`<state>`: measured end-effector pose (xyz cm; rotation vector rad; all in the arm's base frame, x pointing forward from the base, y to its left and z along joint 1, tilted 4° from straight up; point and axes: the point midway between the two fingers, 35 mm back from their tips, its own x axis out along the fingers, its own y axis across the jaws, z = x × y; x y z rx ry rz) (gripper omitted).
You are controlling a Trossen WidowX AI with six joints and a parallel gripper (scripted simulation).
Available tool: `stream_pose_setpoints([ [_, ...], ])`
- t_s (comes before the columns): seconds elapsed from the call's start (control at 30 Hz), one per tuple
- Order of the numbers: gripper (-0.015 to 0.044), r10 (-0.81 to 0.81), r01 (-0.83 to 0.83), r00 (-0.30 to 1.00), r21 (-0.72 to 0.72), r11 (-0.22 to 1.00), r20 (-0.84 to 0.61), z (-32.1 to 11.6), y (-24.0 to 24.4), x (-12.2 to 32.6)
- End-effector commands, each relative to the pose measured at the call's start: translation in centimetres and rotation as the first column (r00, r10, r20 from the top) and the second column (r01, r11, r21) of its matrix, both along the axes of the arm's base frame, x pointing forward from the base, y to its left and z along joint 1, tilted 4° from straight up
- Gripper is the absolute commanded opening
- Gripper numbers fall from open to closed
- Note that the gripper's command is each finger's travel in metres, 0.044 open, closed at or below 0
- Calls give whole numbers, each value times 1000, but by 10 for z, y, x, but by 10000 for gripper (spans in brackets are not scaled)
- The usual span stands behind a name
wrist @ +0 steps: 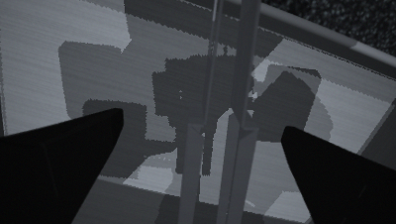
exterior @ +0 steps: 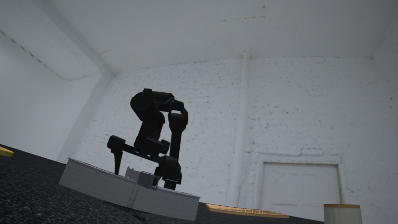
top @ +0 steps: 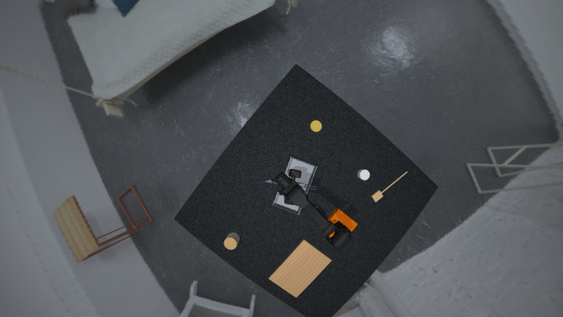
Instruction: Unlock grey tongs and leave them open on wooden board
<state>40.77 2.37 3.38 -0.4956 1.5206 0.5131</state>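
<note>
The grey tongs (top: 268, 181) (exterior: 146, 178) (wrist: 247, 50) lie across the roasting tin (top: 309, 167) (exterior: 83, 177) (wrist: 30, 74), their ends reaching past its two long sides. In the wrist view their two arms run side by side with a narrow gap between them. My gripper (exterior: 136, 175) (wrist: 204, 125) is wide open and low over the tin, one finger on each side of the tongs, with gaps on both sides. The arm hides part of the tongs from above. The wooden board (top: 300, 268) (exterior: 245, 211) carries nothing.
An orange block (top: 346, 220) is by the arm's base. A wood-topped cylinder (top: 230, 243) (exterior: 342, 215) stands left of the board. A yellow disc (top: 316, 126), a white cylinder (top: 364, 174), a wooden spatula (top: 377, 195) and a flat black object (top: 348, 158) lie beyond the tin.
</note>
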Motion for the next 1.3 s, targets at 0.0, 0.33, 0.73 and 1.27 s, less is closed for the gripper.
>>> stream_pose_setpoints([
  [0.0,440,3,-3,1000,-5,1000,-15,-11,-1,-3],
  [0.33,414,0,0,1000,0,1000,-6,-11,0,-2],
  [0.73,118,0,0,1000,0,1000,-6,-11,0,-2],
  [1.27,-47,0,0,1000,0,1000,-6,-11,0,-2],
])
